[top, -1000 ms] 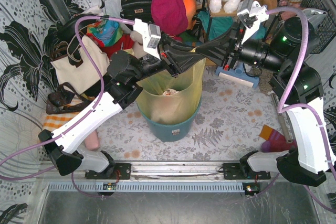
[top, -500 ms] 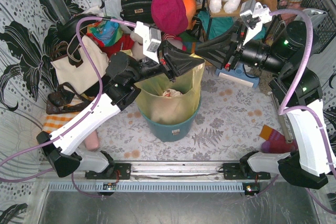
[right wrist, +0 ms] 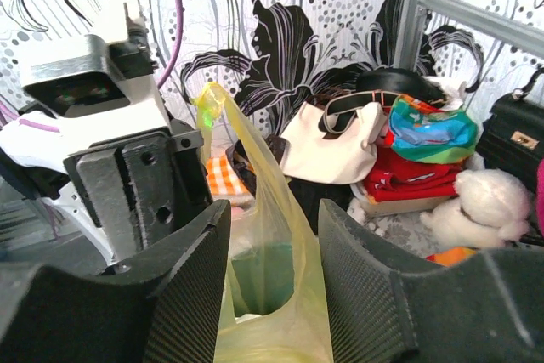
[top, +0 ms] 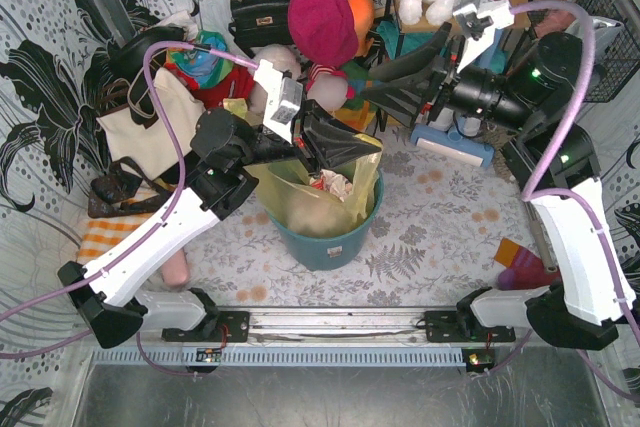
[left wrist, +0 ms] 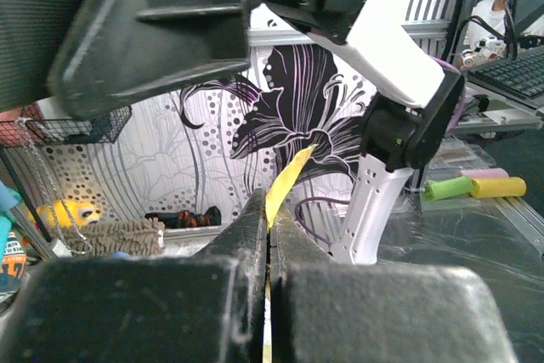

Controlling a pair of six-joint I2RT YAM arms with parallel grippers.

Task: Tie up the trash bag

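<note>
left end effector (left wrist: 269, 210) clamped tight on a yellow strip of the trash bag (top: 290, 192), bag sitting in teal bin (top: 335, 245), right end effector (right wrist: 274, 210) fingers apart with bag handle visible through the gap

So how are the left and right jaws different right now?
The left gripper has jaws shut on a strip of the thin translucent yellow-green trash bag; the right gripper has jaws open, gripping nothing. Left sits at the bag's mouth; right hangs apart from it. Both are black.
</note>
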